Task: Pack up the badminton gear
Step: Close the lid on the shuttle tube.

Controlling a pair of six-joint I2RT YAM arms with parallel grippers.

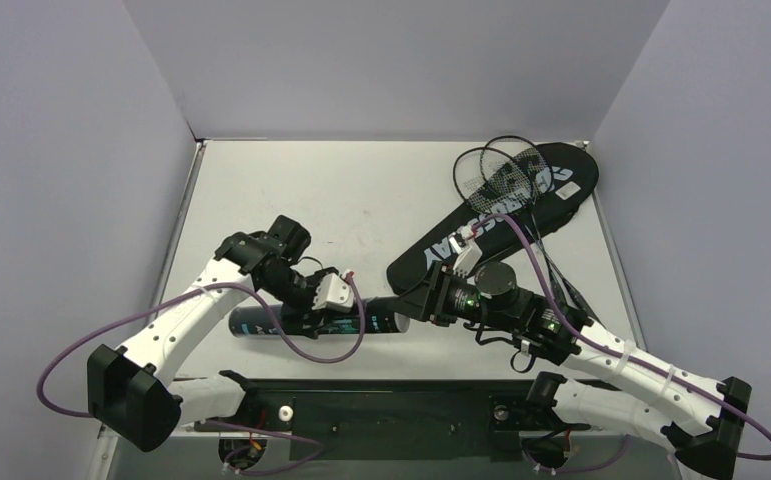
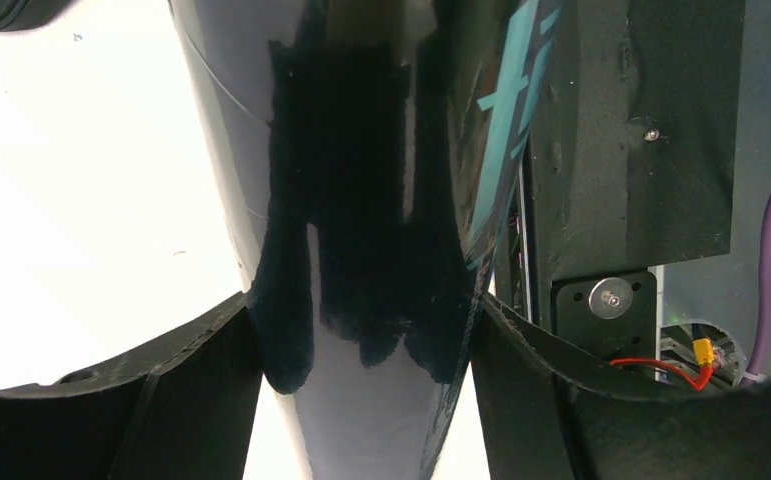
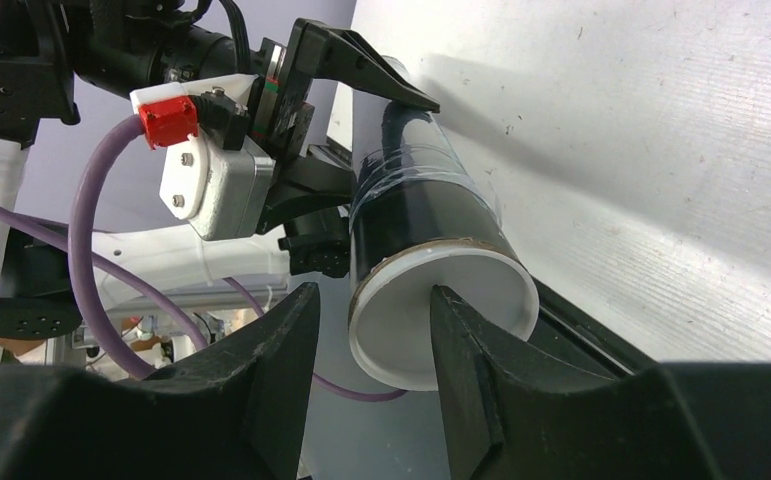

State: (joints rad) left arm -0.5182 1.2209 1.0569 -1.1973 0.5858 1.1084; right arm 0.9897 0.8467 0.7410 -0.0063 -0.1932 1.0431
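The long black teal-printed tube (image 1: pixel 261 322) lies crosswise near the table's front edge. My left gripper (image 1: pixel 308 314) is shut on its middle, and in the left wrist view both fingers press the sides of the tube (image 2: pixel 361 150) around the left gripper (image 2: pixel 363 305). My right gripper (image 3: pixel 373 295) stands open at the tube's white end cap (image 3: pixel 396 325): one finger crosses the cap's face, the other stands just outside its rim. The black CROSSWAY bag (image 1: pixel 481 225) lies flat at the back right. Two rackets (image 1: pixel 506 165) rest with their heads on its far end.
A black rail (image 1: pixel 381 385) runs along the near edge just in front of the tube. Grey walls enclose the white table (image 1: pixel 291 190) on three sides. Purple cables (image 1: pixel 311 350) loop beside both arms. The racket shafts (image 1: pixel 553 270) run toward my right arm.
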